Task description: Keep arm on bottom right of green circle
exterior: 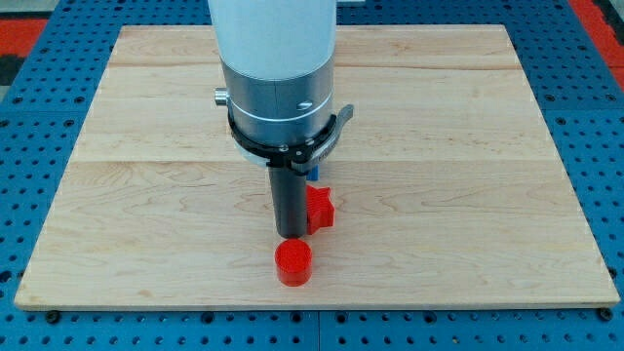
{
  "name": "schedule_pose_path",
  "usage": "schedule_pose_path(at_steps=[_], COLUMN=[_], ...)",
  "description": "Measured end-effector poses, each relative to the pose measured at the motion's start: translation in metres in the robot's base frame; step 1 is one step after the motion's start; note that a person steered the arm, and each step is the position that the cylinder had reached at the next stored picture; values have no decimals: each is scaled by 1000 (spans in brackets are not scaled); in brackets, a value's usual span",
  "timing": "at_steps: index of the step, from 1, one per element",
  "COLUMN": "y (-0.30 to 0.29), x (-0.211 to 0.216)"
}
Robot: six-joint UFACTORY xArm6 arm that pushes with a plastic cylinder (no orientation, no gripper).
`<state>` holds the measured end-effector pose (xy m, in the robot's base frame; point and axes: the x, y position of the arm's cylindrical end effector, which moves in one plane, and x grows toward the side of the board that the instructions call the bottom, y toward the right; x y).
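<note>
On the tabletop (146,195) my tip (290,235) sits touching a red star block (320,207), red cylinder (292,262) near; green circle unseen, handling unjudgeable; no jaws.

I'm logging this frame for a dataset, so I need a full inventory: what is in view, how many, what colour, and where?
Red cylinder block: one, red, near the board's bottom edge, just below my tip.
Red star-like block: one, red, touching or nearly touching the rod's right side.
Blue object: a sliver, blue, behind the arm; shape hidden.
Green circle: none visible.
Wooden board: one, pale wood, filling most of the view.
Blue pegboard: one, blue, surrounding the board.
Arm: one, white and silver, view's top centre.
My tip: one, dark rod end, above the cylinder.
</note>
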<state>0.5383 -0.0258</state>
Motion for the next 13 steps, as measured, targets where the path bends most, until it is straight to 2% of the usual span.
schedule_pose_path(at_steps=[4,5,8,10,13], y=[-24,-45,-58,-31,-6], x=[-13,-42,-127,-167,-167])
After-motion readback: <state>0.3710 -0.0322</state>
